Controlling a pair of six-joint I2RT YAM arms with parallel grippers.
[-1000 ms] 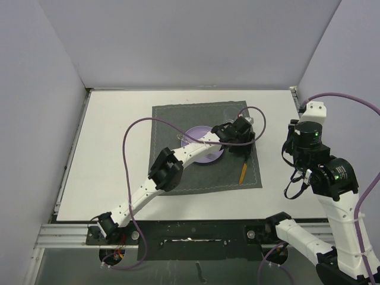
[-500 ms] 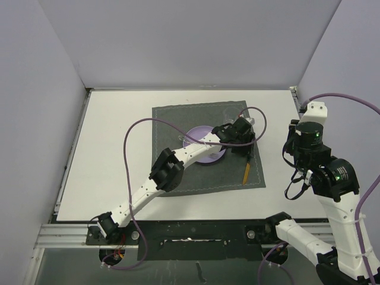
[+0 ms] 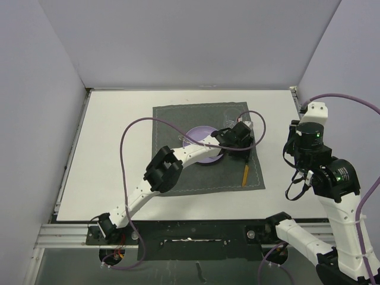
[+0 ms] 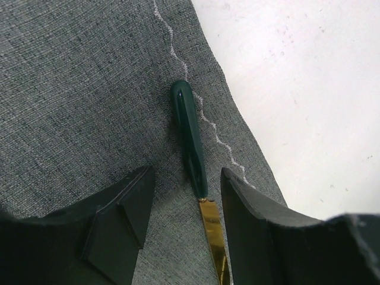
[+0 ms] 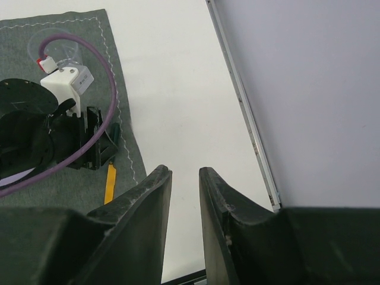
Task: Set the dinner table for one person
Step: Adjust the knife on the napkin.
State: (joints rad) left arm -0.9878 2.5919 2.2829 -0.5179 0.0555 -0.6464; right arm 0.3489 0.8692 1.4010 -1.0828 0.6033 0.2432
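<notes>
A knife with a dark green handle (image 4: 189,133) and a gold blade (image 4: 214,237) lies on the dark grey placemat (image 4: 77,89), close to its stitched right edge. My left gripper (image 4: 187,175) stands open over the knife, one finger on each side, and neither finger presses it. From above, the gold blade (image 3: 244,174) sticks out towards me below the left gripper (image 3: 243,153). My right gripper (image 5: 184,173) hovers open above the bare dinner table (image 5: 172,89), nothing between its fingers.
A purple plate (image 3: 199,142) sits mid-placemat, partly under the left arm. A clear glass (image 5: 56,50) stands near the placemat's far right corner. The left arm's purple cable (image 3: 136,127) loops over the mat. Walls close in the table on three sides.
The left arm's elbow has swung a little to the left, and the knife still lies in the same spot on the placemat. The right arm has not moved.
</notes>
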